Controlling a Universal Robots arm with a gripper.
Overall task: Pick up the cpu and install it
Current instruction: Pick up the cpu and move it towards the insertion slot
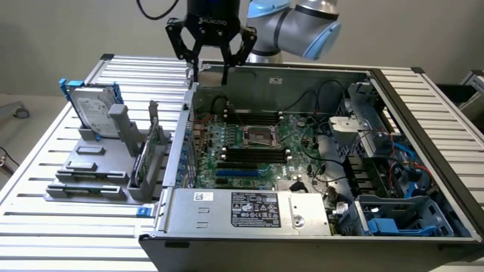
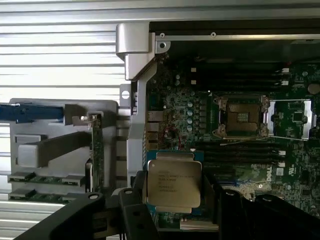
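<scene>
One slatted metal tabletop (image 1: 45,238), carrying an open computer case (image 1: 423,107) and, toward the exterior view's left, a grey parts holder (image 1: 90,170) with the hard drive (image 1: 94,105) stood upright in it. Inside the case, a green motherboard (image 1: 250,156) lying flat, with memory slots on either side of the dark-framed socket (image 1: 259,135) (retention frame swung open, contact bed bare). Above the case's rear edge, well clear of the board: black fingers (image 2: 132,212), pinching the cpu (image 2: 174,185) by two opposite edges, silvery lid toward the wrist camera. Not yet over the socket; offset from it toward the case wall.

Risks, as judged from here:
- Only a thin hold on a smooth, flat chip, so could slip or tilt in transit.
- Could arrive rotated or off-square, and so bend the socket's fine contacts.
- Could clip the raised frame or the case wall if lowered before being centred.
</scene>
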